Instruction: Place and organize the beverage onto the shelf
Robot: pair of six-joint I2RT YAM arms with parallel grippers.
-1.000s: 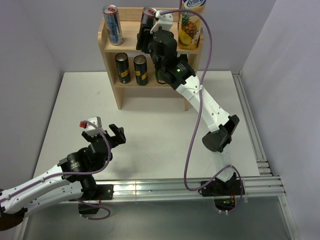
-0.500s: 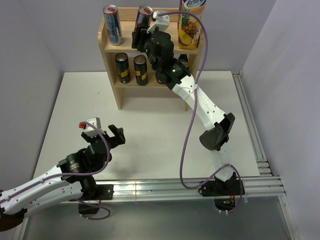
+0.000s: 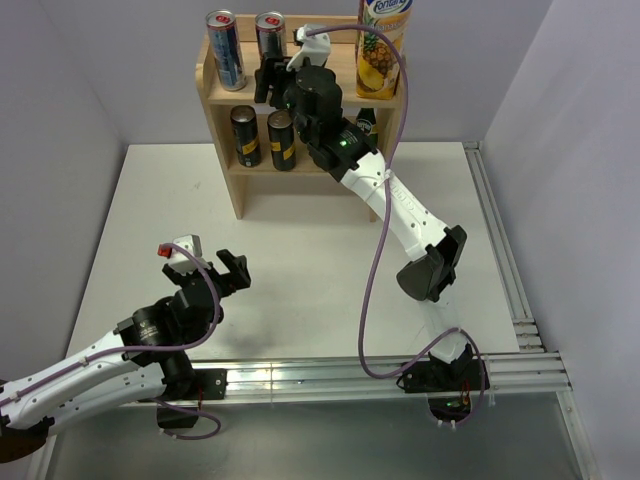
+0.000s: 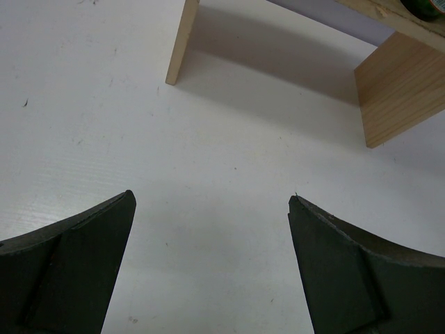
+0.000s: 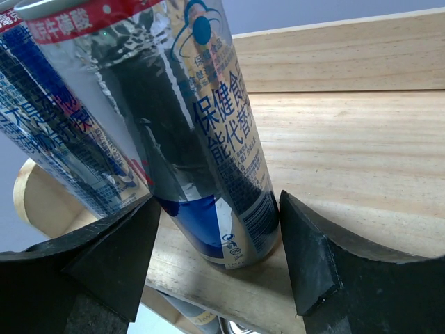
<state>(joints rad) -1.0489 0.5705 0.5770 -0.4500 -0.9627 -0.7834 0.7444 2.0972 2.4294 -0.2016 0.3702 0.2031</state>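
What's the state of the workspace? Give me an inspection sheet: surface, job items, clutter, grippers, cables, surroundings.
Surface: white table, faint scuffs.
Job's things: light-wood two-tier shelf; two slim silver-blue cans upright on top tier; two black-gold cans on lower tier.
Clutter: tall yellow pineapple juice carton on top tier.
Grippers: left gripper open above the table; right gripper opening around a slim silver-blue can.
Cables: purple cables loop along both arms.
Surroundings: plain pale walls; aluminium rails at near and right edges.
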